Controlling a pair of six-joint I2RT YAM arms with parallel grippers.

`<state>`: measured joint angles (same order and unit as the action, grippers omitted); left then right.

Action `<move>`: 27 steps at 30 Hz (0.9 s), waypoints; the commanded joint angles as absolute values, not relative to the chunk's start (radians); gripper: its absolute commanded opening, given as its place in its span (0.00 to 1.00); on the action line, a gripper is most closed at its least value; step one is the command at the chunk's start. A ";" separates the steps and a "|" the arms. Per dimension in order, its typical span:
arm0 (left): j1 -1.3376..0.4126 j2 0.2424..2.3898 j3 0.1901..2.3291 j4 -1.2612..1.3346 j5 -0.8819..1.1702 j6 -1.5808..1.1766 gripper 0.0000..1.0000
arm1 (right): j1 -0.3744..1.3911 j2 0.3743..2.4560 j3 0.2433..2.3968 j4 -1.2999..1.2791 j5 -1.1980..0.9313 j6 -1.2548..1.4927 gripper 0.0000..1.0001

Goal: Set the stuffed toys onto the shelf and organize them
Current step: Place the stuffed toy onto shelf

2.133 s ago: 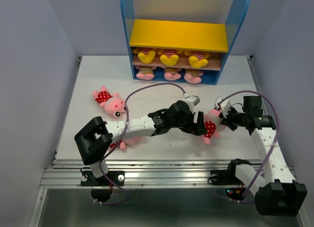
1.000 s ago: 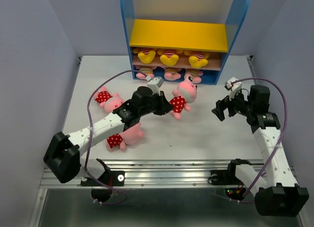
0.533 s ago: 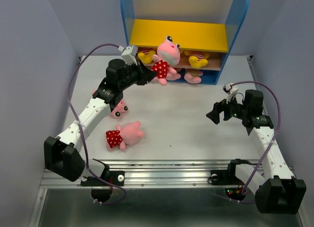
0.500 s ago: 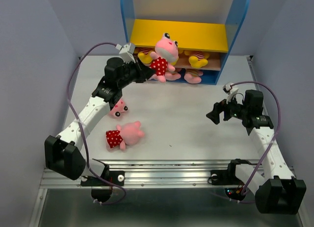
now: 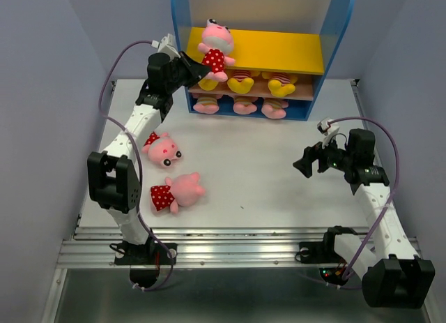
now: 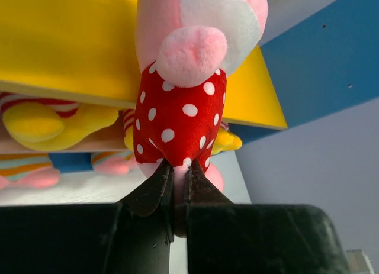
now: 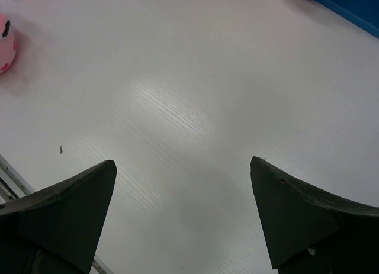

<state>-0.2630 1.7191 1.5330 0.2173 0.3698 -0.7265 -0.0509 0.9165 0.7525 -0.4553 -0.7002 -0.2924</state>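
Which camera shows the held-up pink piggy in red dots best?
Left wrist: the pink plush pig in the red dotted outfit fills it, pinched by the left gripper. Top external shows it small; right wrist misses it.

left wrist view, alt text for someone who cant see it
The left gripper is shut on the bottom of a pink pig in a red white-dotted outfit, holding it up in front of the shelf's yellow board. Under the board lie yellow-and-striped plush toys, with a blue side panel at right.
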 commanded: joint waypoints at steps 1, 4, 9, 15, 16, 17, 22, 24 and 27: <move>-0.247 1.724 1.658 0.284 0.417 -0.785 0.00 | -0.046 0.900 0.749 -0.408 -0.701 -0.298 1.00; -0.224 1.781 1.701 0.281 0.425 -0.824 0.00 | -0.046 0.899 0.747 -0.408 -0.701 -0.298 1.00; -0.189 1.847 1.776 0.264 0.434 -0.871 0.00 | -0.046 0.902 0.746 -0.408 -0.699 -0.299 1.00; -0.176 1.927 1.865 0.230 0.426 -0.884 0.06 | -0.046 0.905 0.746 -0.410 -0.696 -0.304 1.00; -0.175 1.945 1.874 0.227 0.426 -0.890 0.07 | -0.046 0.907 0.746 -0.410 -0.696 -0.305 1.00; -0.175 1.953 1.896 0.224 0.426 -0.891 0.08 | -0.046 0.910 0.746 -0.410 -0.696 -0.305 1.00; -0.172 1.985 1.931 0.201 0.425 -0.900 0.22 | -0.046 0.911 0.746 -0.411 -0.692 -0.308 1.00; -0.170 1.987 1.927 0.198 0.428 -0.900 0.35 | -0.046 0.911 0.744 -0.410 -0.690 -0.310 1.00; -0.169 1.982 1.911 0.198 0.437 -0.900 0.52 | -0.046 0.914 0.744 -0.411 -0.689 -0.310 1.00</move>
